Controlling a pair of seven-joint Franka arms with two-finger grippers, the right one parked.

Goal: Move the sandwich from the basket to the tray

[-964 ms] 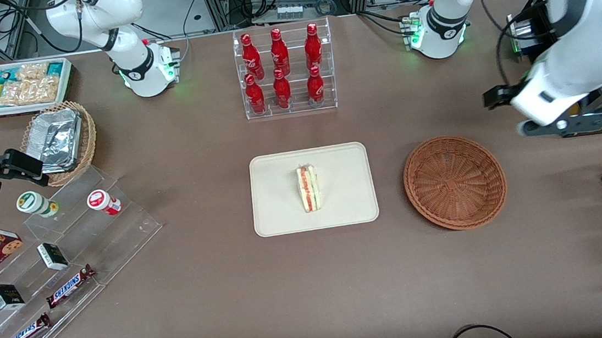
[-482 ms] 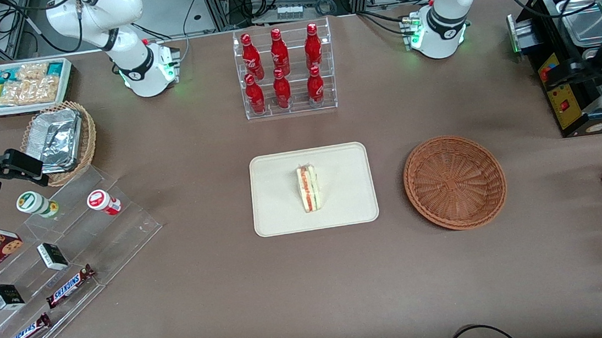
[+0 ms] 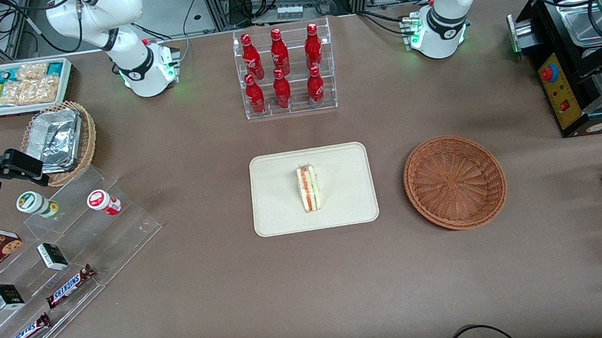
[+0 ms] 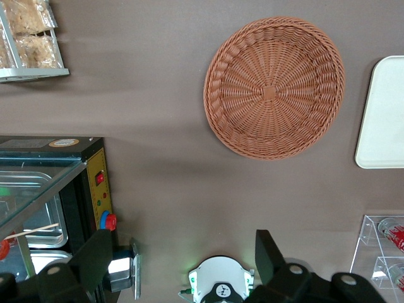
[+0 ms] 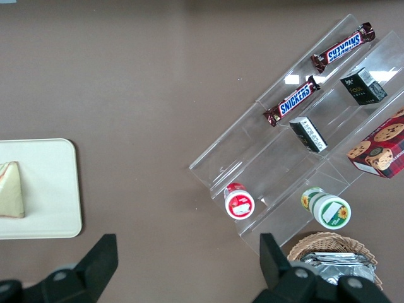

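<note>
The sandwich [image 3: 309, 188] lay on the tray [image 3: 278, 215] at the middle of the worktop [image 3: 312, 289]. The basket [image 3: 454, 182] stood empty just beside the tray, toward the working arm's end. The pincer [image 4: 183, 265] hung high above the worktop near that end, pointing straight down, its fingers [image 4: 268, 252] spread wide apart and holding nothing, well apart from the basket
</note>
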